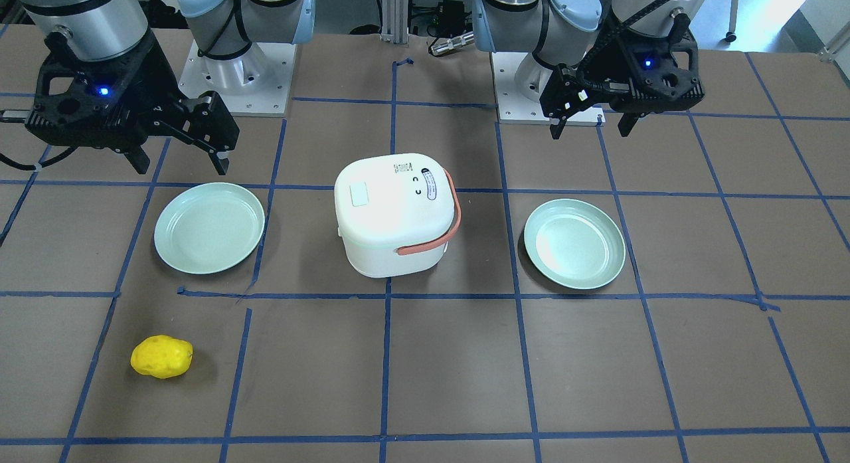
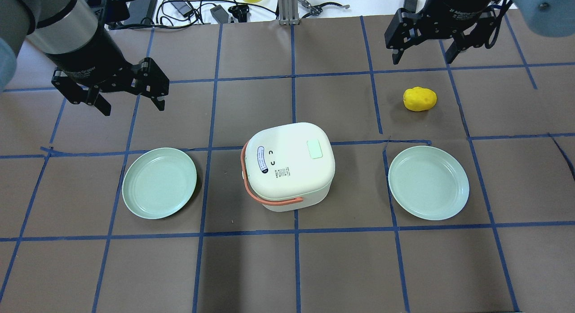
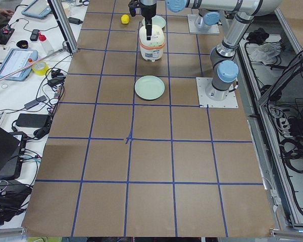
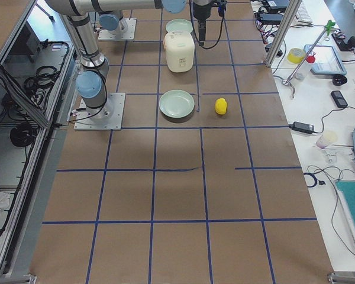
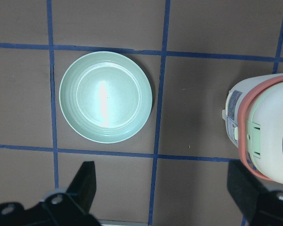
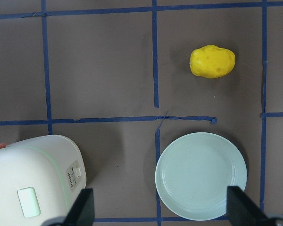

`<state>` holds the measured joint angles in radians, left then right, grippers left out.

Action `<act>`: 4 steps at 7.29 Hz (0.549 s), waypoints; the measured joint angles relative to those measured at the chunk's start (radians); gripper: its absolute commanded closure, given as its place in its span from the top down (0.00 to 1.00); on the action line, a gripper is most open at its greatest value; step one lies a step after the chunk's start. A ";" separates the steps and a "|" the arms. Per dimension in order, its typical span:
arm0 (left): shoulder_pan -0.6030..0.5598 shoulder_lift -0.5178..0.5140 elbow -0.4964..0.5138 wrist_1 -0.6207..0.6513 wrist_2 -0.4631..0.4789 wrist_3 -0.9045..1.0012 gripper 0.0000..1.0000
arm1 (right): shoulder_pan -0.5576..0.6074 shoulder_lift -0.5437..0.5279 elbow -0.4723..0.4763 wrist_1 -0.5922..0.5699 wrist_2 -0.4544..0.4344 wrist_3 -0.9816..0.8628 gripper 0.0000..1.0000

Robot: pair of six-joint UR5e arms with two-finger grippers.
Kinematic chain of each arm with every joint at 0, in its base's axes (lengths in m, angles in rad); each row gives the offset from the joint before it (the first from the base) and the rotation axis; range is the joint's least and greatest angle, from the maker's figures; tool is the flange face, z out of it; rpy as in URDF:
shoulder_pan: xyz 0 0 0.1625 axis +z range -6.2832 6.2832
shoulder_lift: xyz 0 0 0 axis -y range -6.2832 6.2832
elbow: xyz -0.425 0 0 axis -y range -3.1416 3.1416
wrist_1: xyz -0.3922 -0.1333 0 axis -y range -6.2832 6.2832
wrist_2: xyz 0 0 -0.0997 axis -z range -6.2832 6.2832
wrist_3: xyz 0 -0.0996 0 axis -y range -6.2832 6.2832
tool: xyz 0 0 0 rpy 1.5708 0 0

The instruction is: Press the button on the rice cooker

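Brown, blue-taped tabletop (image 2: 251, 268) holds the white, coral-handled plastic rice cooker (image 2: 287, 169) at frame centre; with the black left gripper (image 2: 132, 107) upper left and right gripper (image 2: 422, 59) upper right both hanging spread-fingered, you're likely at the reach, needing a fingertip lowered onto the pale-green rectangular lid button (image 2: 315, 149).

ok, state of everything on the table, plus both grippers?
cooker: shut, upright
button: nothing touching it
handle: folded down
left plate: empty
right plate: empty
yellow object: lying loose, on neither plate
left gripper: open, empty
right gripper: open, empty
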<state>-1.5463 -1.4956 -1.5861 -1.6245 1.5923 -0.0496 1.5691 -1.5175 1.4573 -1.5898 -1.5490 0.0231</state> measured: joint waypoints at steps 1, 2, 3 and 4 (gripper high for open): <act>0.000 0.000 0.000 0.000 0.000 0.000 1.00 | 0.000 -0.001 -0.001 0.001 -0.006 0.000 1.00; 0.000 0.000 0.000 0.000 0.000 0.000 1.00 | 0.000 -0.001 -0.002 0.001 -0.009 0.000 1.00; 0.000 0.000 0.000 0.000 0.000 0.000 1.00 | 0.000 -0.001 -0.003 0.003 -0.010 0.000 1.00; 0.000 0.000 0.000 0.000 0.000 0.000 1.00 | 0.001 -0.002 -0.003 0.005 -0.011 0.000 1.00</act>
<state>-1.5463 -1.4956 -1.5861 -1.6245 1.5923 -0.0491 1.5697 -1.5196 1.4539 -1.5851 -1.5598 0.0230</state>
